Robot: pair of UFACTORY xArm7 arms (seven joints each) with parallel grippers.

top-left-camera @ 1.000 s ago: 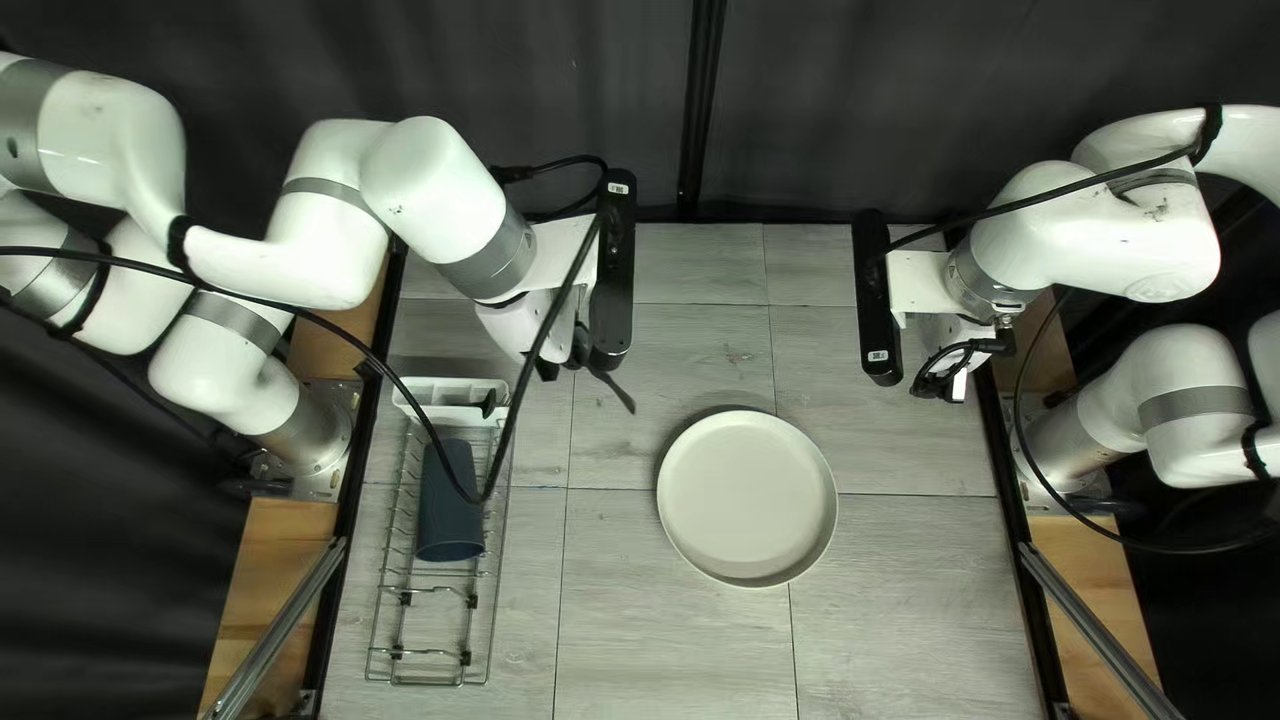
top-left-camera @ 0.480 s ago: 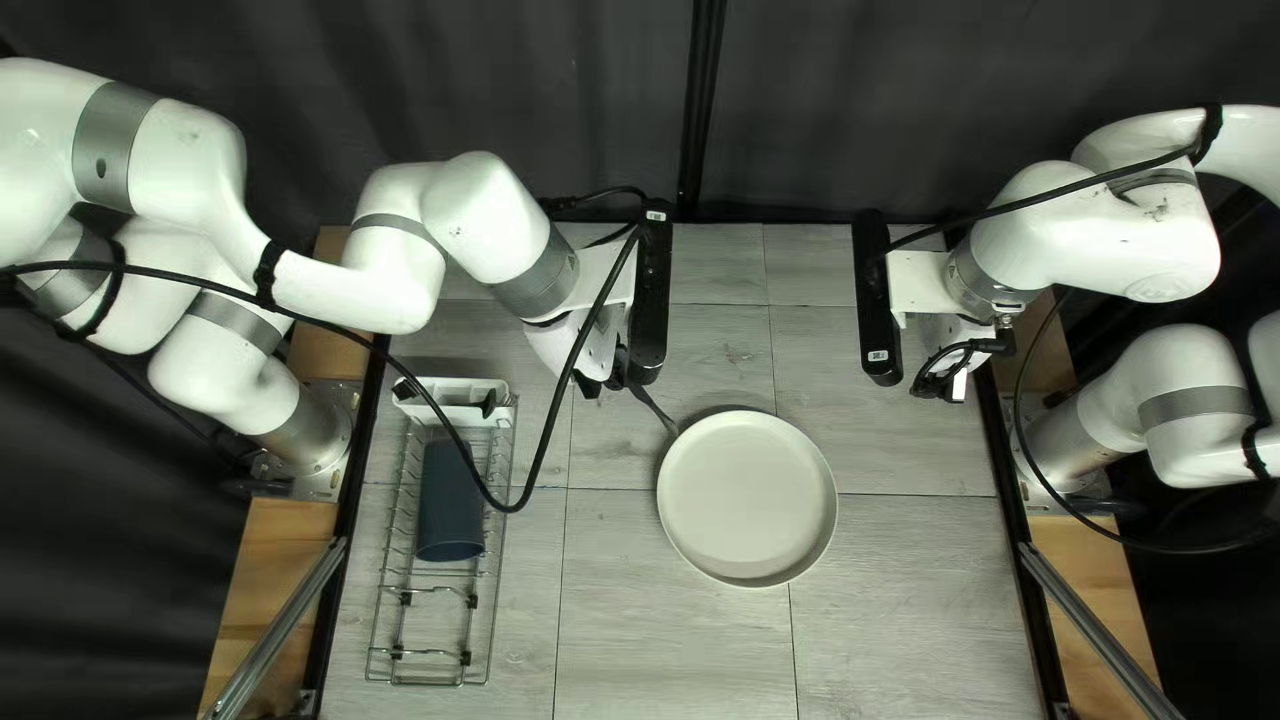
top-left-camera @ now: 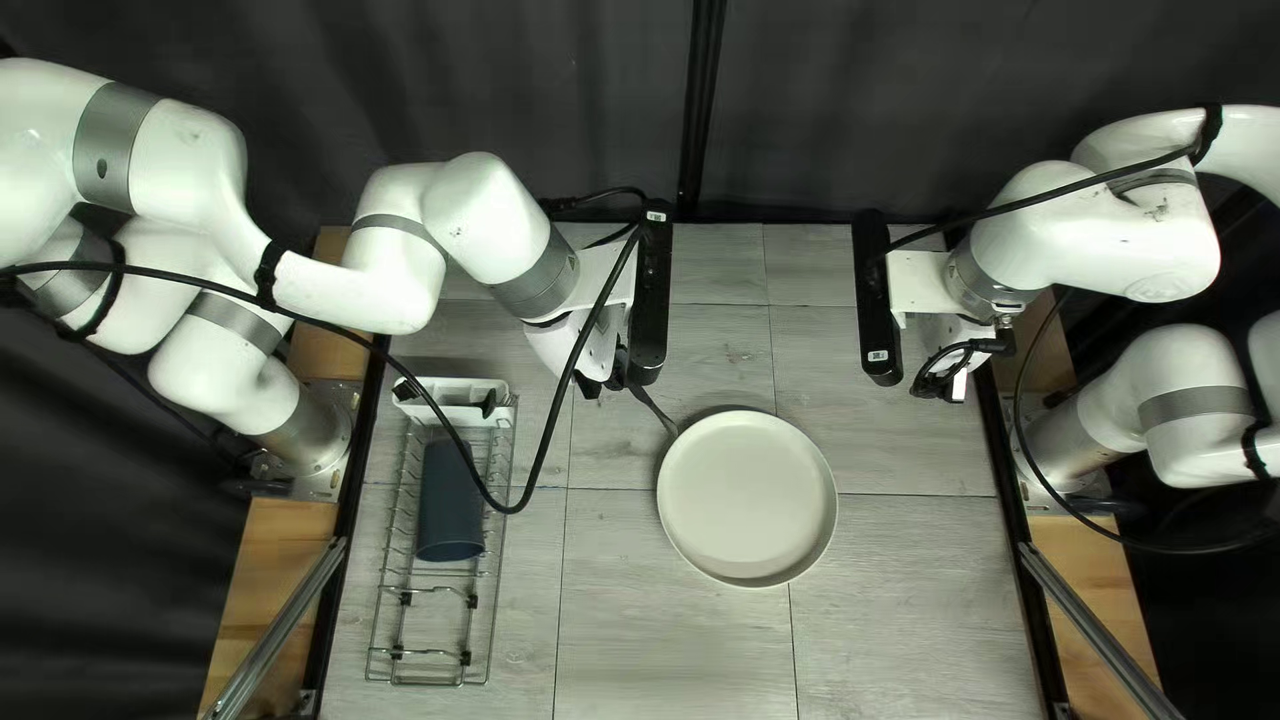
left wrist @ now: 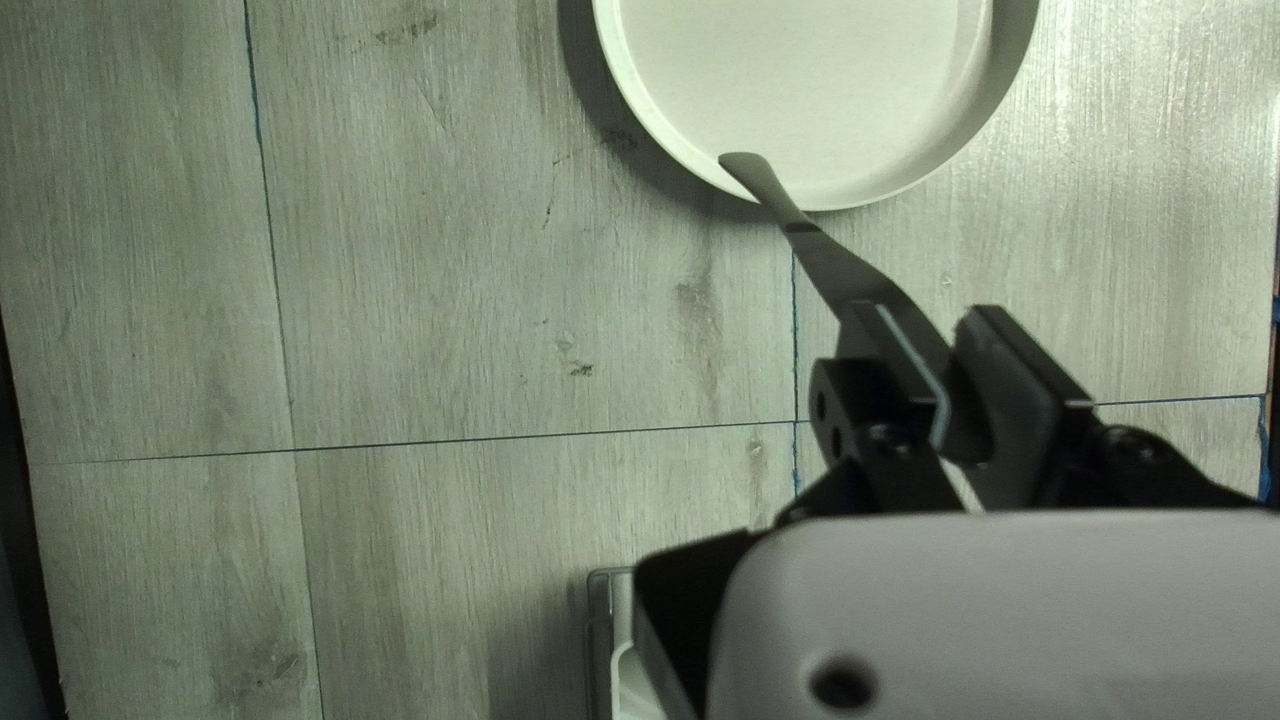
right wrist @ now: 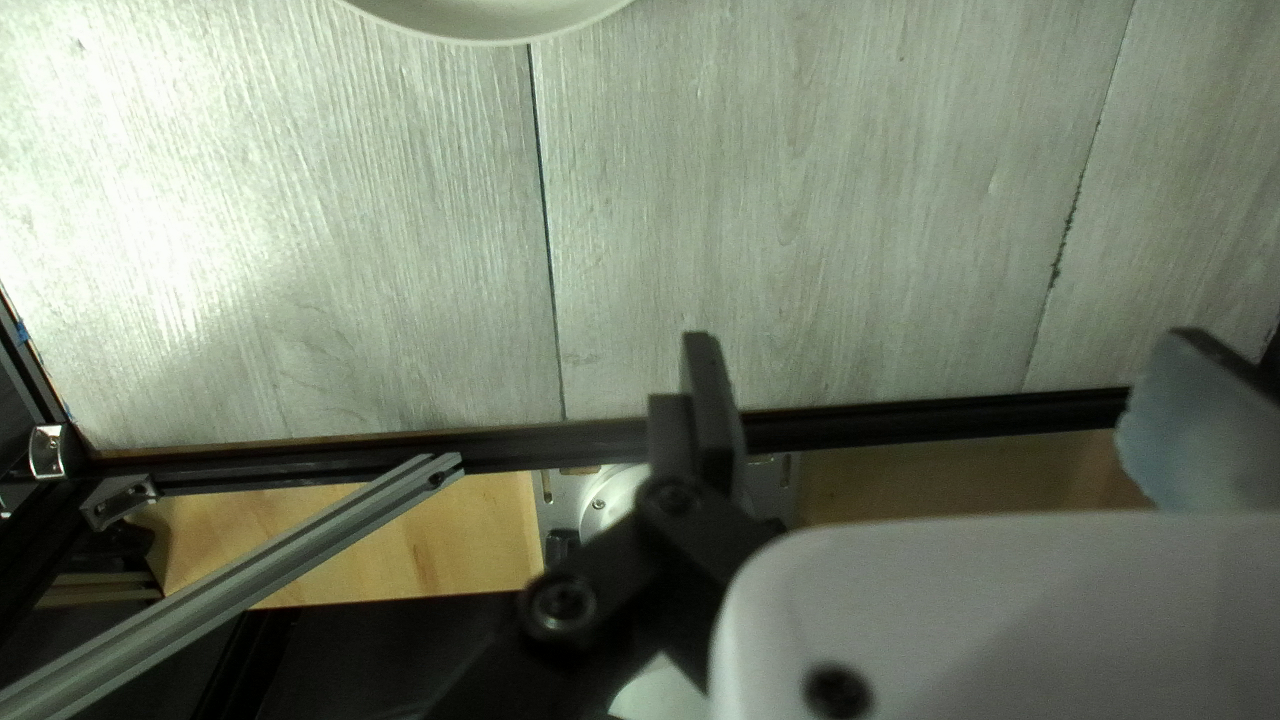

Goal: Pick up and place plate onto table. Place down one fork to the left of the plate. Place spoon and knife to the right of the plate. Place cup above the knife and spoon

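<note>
Comfortably inside table (top-left-camera: pixel 920 640) edges, plate (top-left-camera: pixel 747 499)

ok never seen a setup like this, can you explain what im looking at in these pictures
These show a robot with two white arms, the left arm and right arm, facing each other across a table. One picture looks down at a slant from above the table's near edge; the other two come from cameras on the arms' wrists.

On the table sit a round pale plate and, nearer the left arm's base, a wire rack with a dark blue cup in it.

The left end effector grips a dark utensil, probably a knife, its tip over the plate's rim. The right end effector is open and holds nothing.
</note>
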